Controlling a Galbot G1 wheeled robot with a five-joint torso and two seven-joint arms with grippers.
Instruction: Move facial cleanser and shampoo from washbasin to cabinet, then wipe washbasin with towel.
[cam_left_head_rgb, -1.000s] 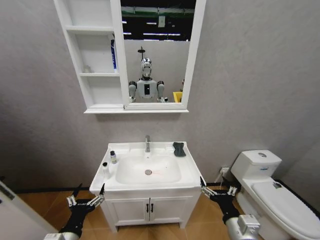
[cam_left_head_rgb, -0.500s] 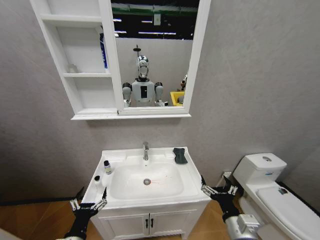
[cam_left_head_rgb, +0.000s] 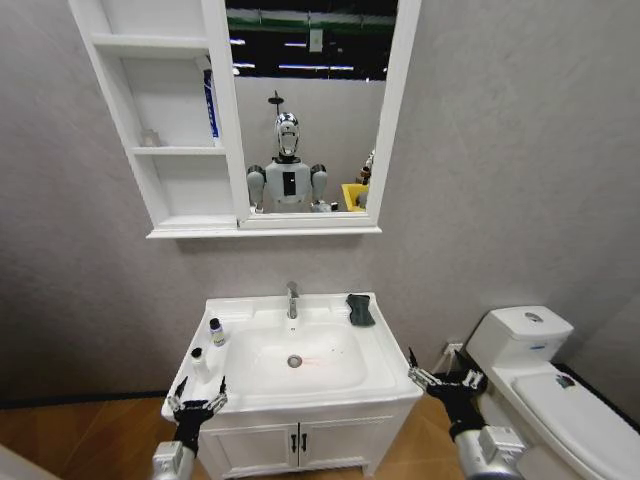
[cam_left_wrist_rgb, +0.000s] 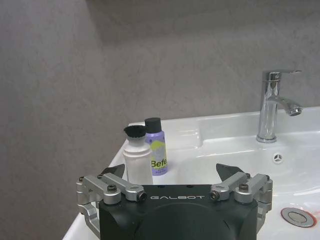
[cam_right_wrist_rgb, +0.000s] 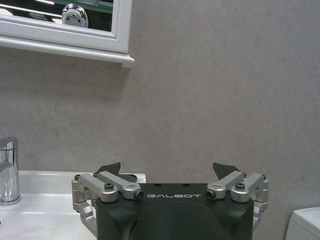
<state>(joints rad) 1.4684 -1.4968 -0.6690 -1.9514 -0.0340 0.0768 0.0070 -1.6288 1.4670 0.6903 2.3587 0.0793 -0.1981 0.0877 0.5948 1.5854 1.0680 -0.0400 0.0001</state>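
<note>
The left gripper (cam_left_head_rgb: 200, 408) hangs low at the washbasin's (cam_left_head_rgb: 385, 352) front left corner, jaws spread and holding nothing. Just beyond it, on the basin's left ledge, stand a white bottle with a black cap (cam_left_wrist_rgb: 137, 157) and, a little apart from it on the wall side, a purple bottle (cam_left_wrist_rgb: 156, 147) whose label reads "Befa…". Nothing lies between the jaws and the white bottle. Farther right are the chrome tap (cam_left_head_rgb: 292, 297), the drain (cam_left_head_rgb: 294, 361), and the towel (cam_left_head_rgb: 360, 309) on the back right corner. Above hangs the cabinet (cam_left_head_rgb: 170, 150), a blue tube (cam_left_head_rgb: 211, 107) in its middle niche. The right gripper (cam_left_head_rgb: 440, 381) waits, jaws apart and empty, off the basin's right front corner, beside the toilet (cam_left_head_rgb: 540, 380). Both grippers read "GALBOT".
</note>
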